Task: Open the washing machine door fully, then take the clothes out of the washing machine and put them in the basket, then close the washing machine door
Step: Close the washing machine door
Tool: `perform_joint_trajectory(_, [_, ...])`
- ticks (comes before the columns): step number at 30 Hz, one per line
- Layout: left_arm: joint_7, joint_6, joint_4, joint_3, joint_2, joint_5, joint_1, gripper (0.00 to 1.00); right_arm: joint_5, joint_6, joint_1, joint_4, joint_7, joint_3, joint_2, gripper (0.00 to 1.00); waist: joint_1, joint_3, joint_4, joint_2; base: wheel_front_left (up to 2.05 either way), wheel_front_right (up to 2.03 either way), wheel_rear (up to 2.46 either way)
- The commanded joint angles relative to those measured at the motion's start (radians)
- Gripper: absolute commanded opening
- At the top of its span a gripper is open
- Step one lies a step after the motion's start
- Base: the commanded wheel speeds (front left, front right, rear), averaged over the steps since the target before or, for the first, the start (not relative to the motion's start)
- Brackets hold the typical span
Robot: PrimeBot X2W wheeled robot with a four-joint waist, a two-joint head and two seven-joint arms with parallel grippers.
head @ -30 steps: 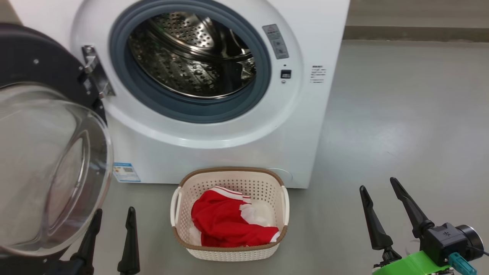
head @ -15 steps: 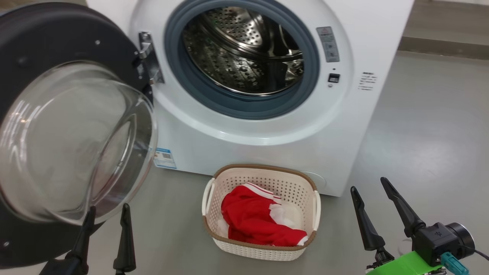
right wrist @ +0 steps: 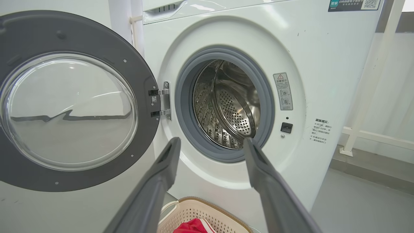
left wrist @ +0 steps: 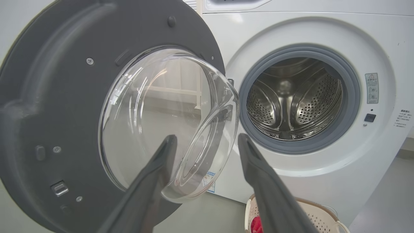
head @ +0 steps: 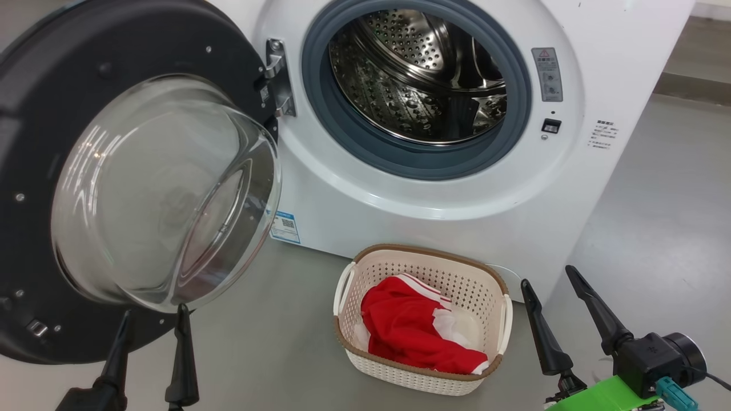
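Head view: unloading apparently done, door point(head: 34, 114) closing left.
Wide open at left; drum point(head: 417, 80) bare; red clothes point(head: 405, 331) in basket point(head: 422, 377) on floor point(head: 657, 228) before machine point(head: 457, 228). Released and empty: left end effector point(head: 154, 311) under door glass, right end effector point(head: 547, 275) beside basket.

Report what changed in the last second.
The head camera turned left, toward the washing machine door, so everything slid right in its view. Nothing was grasped or released. The door stays open, the clothes stay in the basket before the washing machine, and the left gripper and right gripper stay open, empty.
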Motion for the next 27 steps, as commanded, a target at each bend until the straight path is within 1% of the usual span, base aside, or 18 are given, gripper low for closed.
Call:
perform_joint_trajectory(1, [-0.003,0.009,-0.031,0.039,0.019,0.002,-0.009,1.0,0.013,0.006,-0.046,-0.022,-0.007,0.027,-0.01,1.0,0.0,-0.001,0.006,0.0,0.0,0.0,0.0])
perform_joint_trajectory(2, [-0.005,0.011,-0.031,0.039,0.021,0.005,-0.01,1.0,0.013,0.006,-0.046,-0.022,-0.007,0.027,-0.01,1.0,0.0,-0.001,0.008,0.0,0.0,0.0,0.0])
perform_joint_trajectory(3, [-0.008,0.012,-0.032,0.039,0.022,0.005,-0.01,0.8,0.013,0.006,-0.046,-0.022,-0.007,0.027,-0.01,1.0,0.0,-0.001,0.009,0.0,0.0,0.0,0.0])
perform_joint_trajectory(4, [-0.008,0.012,-0.032,0.039,0.022,0.005,-0.01,0.8,0.013,0.006,-0.046,-0.022,-0.007,0.027,-0.01,1.0,0.0,-0.001,0.009,0.0,0.0,0.0,0.0])
perform_joint_trajectory(6, [-0.012,0.013,-0.035,0.039,0.025,0.007,-0.012,0.0,0.013,0.006,-0.045,-0.021,-0.007,0.028,-0.01,1.0,0.0,-0.001,0.01,0.0,0.0,0.0,0.0])
perform_joint_trajectory(12, [-0.028,0.025,-0.071,0.056,0.05,0.023,-0.058,0.0,0.019,0.006,-0.042,-0.019,-0.007,0.028,-0.01,1.0,0.0,0.002,0.009,0.0,0.0,0.0,0.0])
perform_joint_trajectory(17, [-0.051,0.041,-0.112,0.121,0.11,0.033,-0.163,0.0,0.019,0.006,-0.043,-0.017,-0.007,0.03,-0.01,1.0,0.0,0.003,0.003,0.0,0.0,0.0,0.0])
perform_joint_trajectory(21, [-0.058,0.047,-0.105,0.183,0.168,0.025,-0.259,0.0,0.017,0.006,-0.043,-0.016,-0.007,0.031,-0.012,1.0,0.0,0.005,-0.001,0.0,0.0,0.0,0.0])
perform_joint_trajectory(23, [-0.063,0.034,-0.078,0.22,0.202,-0.006,-0.327,0.0,0.016,0.006,-0.045,-0.014,-0.007,0.033,-0.017,1.0,0.0,0.006,-0.007,0.0,0.0,0.0,0.0])
perform_joint_trajectory(27, [-0.048,0.018,-0.043,0.271,0.223,-0.095,-0.461,0.0,0.017,0.006,-0.052,-0.019,-0.007,0.035,-0.025,1.0,0.0,0.016,-0.016,0.0,0.0,0.0,0.0])
